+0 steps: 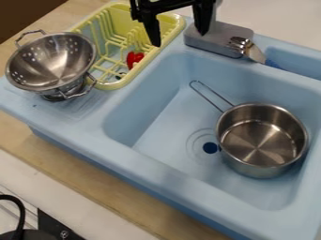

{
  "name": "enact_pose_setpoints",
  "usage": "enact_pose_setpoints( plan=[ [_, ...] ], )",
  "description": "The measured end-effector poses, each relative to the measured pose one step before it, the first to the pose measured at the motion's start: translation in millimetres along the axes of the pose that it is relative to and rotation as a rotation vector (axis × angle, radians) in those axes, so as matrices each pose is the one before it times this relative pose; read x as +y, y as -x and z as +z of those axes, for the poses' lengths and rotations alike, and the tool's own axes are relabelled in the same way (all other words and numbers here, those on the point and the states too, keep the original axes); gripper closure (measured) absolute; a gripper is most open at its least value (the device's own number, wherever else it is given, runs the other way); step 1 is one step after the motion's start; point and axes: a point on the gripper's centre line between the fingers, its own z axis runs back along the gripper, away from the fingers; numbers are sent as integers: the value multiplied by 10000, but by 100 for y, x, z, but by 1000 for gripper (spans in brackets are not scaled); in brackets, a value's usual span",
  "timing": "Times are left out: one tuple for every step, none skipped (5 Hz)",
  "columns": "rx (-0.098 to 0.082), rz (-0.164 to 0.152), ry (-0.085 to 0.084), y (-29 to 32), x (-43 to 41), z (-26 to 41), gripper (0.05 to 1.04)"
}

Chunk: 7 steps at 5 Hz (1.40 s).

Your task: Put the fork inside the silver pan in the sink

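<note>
Gripper (pixel 179 27) at far side, over rack (pixel 111 86) and grey block (pixel 210 39); fingers apart, nothing between them, suits a pick still to come. Likely fork (pixel 240 43): head on block's right end, other end towards far-right ledge; raised head may ease grasp. Pan (pixel 260 140) upright in sink (pixel 150 123), right side, mouth open for drop. Handle points far left, could snag low approach.

The black tool (pixel 178 36) hangs at 12 o'clock, open wide. The silver pan (pixel 260 140) sits in the blue sink (pixel 166 122), near 4 o'clock. A bowl with holes (pixel 47 63) is at 10.
</note>
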Motion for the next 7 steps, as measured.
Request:
enact_pose_setpoints(
  plan=[
    [211, 49, -201, 235, 169, -781, 83],
    [75, 553, -330, 600, -13, -91, 83],
    [-488, 614, -353, 322, 175, 824, 83],
    [-337, 614, 283, 579, -579, 1444, 83],
    [61, 248, 594, 1450, -1591, 315, 83],
    [-497, 493, 951, 1354, -1616, 704, 83],
    [-527, 720, 746, 797, -1376, -62, 83]
  ],
)
